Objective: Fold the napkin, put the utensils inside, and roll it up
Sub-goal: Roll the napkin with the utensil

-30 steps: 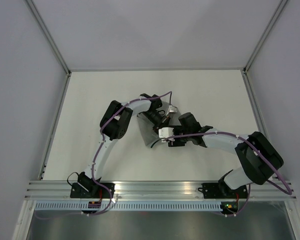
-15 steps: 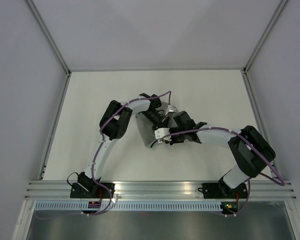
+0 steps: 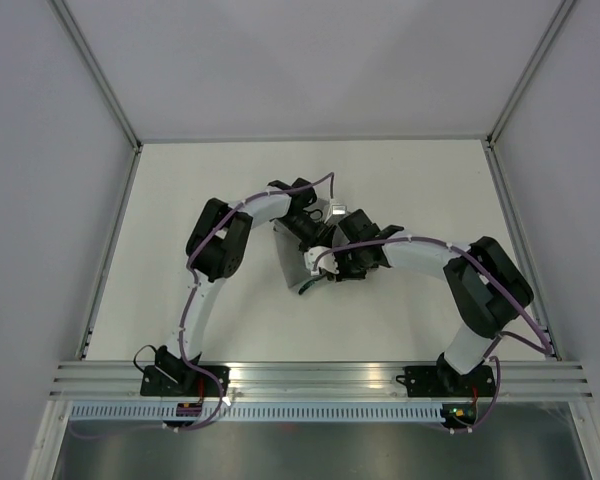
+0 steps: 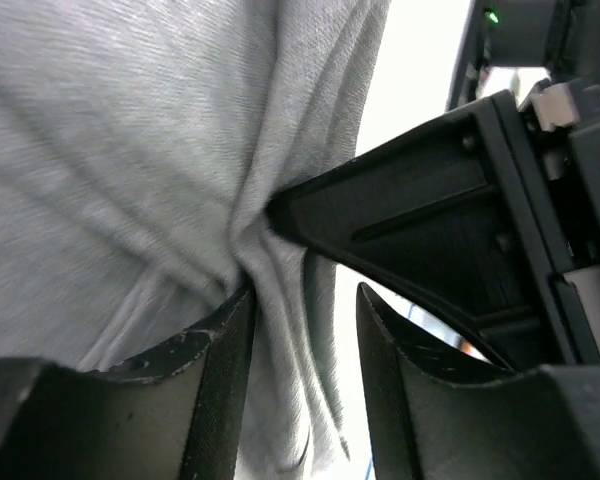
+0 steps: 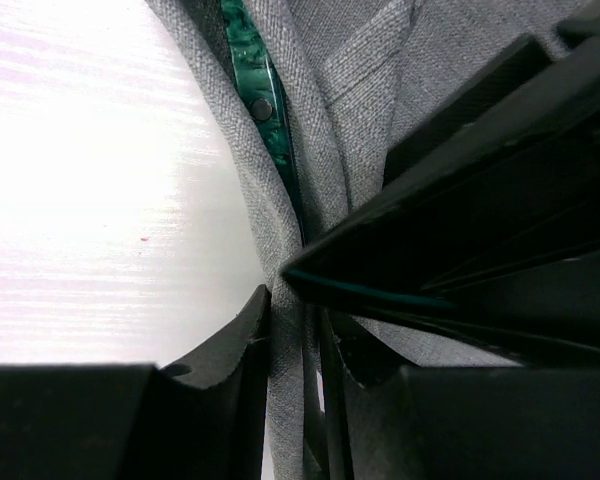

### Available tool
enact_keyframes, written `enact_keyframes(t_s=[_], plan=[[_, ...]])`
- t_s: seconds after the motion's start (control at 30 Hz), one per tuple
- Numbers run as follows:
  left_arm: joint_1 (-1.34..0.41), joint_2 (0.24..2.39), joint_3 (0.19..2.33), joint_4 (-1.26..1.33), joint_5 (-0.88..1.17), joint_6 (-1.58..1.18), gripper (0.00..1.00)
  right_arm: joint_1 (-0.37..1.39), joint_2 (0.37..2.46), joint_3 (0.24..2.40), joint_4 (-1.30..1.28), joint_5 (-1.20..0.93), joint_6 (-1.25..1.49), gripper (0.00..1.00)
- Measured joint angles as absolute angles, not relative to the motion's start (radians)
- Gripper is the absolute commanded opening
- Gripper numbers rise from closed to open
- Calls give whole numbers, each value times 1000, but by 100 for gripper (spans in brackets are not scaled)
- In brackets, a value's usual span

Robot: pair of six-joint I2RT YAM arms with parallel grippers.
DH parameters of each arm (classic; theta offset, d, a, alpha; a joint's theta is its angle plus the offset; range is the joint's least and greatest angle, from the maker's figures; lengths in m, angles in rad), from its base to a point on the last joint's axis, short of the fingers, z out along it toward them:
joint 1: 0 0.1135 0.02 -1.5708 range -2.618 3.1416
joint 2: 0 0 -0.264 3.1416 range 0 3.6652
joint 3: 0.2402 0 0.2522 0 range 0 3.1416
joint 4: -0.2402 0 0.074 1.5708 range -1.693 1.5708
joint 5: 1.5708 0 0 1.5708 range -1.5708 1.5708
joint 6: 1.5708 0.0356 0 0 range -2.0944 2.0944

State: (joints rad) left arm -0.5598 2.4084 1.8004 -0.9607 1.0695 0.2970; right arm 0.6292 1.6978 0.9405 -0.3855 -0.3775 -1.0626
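The grey napkin (image 3: 292, 262) lies folded and bunched at mid-table, mostly under both wrists. It fills the left wrist view (image 4: 130, 150) and shows in the right wrist view (image 5: 370, 80). A green utensil handle (image 5: 262, 100) lies tucked inside a fold; other utensils are hidden. My left gripper (image 3: 317, 240) (image 4: 305, 300) is open, its jaws either side of a cloth fold that touches only the left finger. My right gripper (image 3: 322, 268) (image 5: 295, 300) is shut on a fold of the napkin's edge, tip to tip with the left gripper.
The white table (image 3: 410, 180) ends at grey walls on the left, right and back. An aluminium rail (image 3: 320, 375) runs along the near edge by the arm bases.
The right wrist has turned a little, its fingertips staying almost in place. The left arm has shifted slightly left. The napkin is more bunched between them.
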Motion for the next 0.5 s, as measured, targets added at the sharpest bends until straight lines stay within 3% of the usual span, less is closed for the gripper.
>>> enact_keyframes(t_s=[0.5], plan=[[-397,2128,1555,-581,784,65,56,528,1911,1234,-731,-565,-1072,6]])
